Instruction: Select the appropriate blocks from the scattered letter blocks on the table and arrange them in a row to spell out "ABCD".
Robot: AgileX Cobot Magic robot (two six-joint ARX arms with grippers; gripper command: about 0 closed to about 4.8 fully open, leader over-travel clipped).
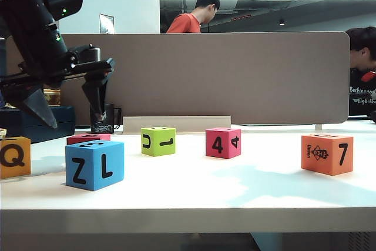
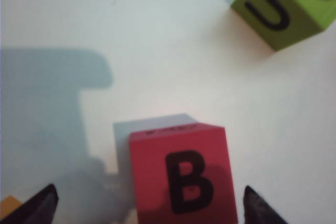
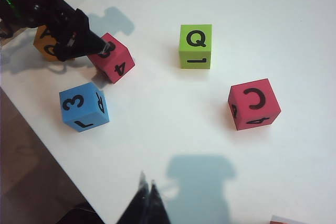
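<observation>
Hanging over the far left of the table in the exterior view, the left gripper points down with its dark tapered fingers spread wide, empty, above the red cube that peeks out behind the blue cube; the yellow-orange cube, green cube, pink cube and orange cube sit well apart (no row yet). From the left wrist, the fingertips flank the red cube, its B up, probably lining up a grasp; its matte foam faces look soft, edges square. From the right wrist, the right gripper hovers pinched shut, holding nothing, the pink cube showing C.
</observation>
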